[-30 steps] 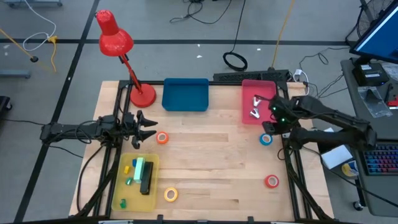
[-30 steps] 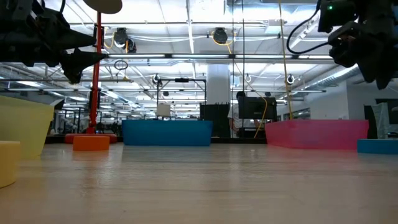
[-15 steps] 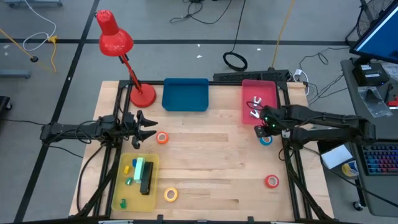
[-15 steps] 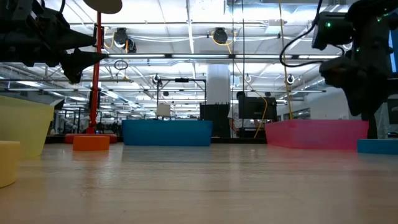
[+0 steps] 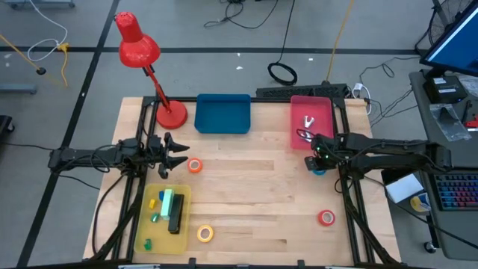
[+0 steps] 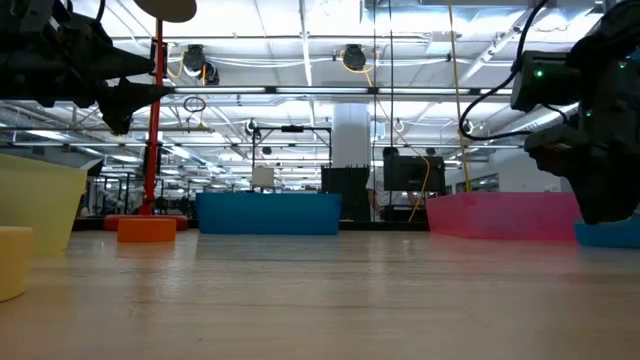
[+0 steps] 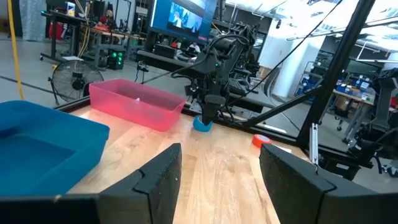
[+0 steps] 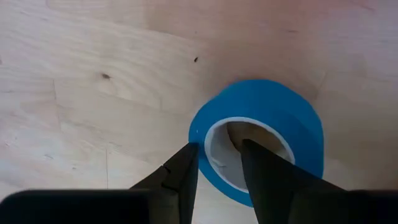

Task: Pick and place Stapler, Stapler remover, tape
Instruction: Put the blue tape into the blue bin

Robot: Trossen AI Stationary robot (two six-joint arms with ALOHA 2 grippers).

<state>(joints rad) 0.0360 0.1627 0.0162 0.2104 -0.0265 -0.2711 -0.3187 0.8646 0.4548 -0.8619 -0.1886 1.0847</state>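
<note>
Over at roughly 3 o'clock on the table [image 5: 246, 224], just below the pink bin [image 5: 311, 122], the right gripper [image 5: 320, 164] is down on the blue tape roll [image 8: 258, 140]. Its wrist view shows the jaws partly open and straddling the ring's wall, one finger inside the open centre and one outside; whether they're actually pinching it yet, I can't tell. That roll sits close to the table's right edge, so not much room on that side, but the whole middle of the wood is wide open. The stapler remover [image 5: 306, 127] is lying in the pink bin at about 2 o'clock. The left gripper [image 5: 179, 155] hangs at 9 o'clock with its jaws about half open and nothing in them, and the orange tape roll [image 5: 195, 166] is right beside its tips. The yellow bin [image 5: 142, 226] at 7 o'clock hugs the left edge and has the black stapler [image 5: 175, 215] in it plus some small bits. Just beside that bin, near the front edge, is the yellow tape roll [image 5: 205, 234]. The red tape roll [image 5: 326, 217] sits at 4 o'clock. The blue bin [image 5: 222, 113] is at 12 and the red lamp [image 5: 144, 60] at 11.
</note>
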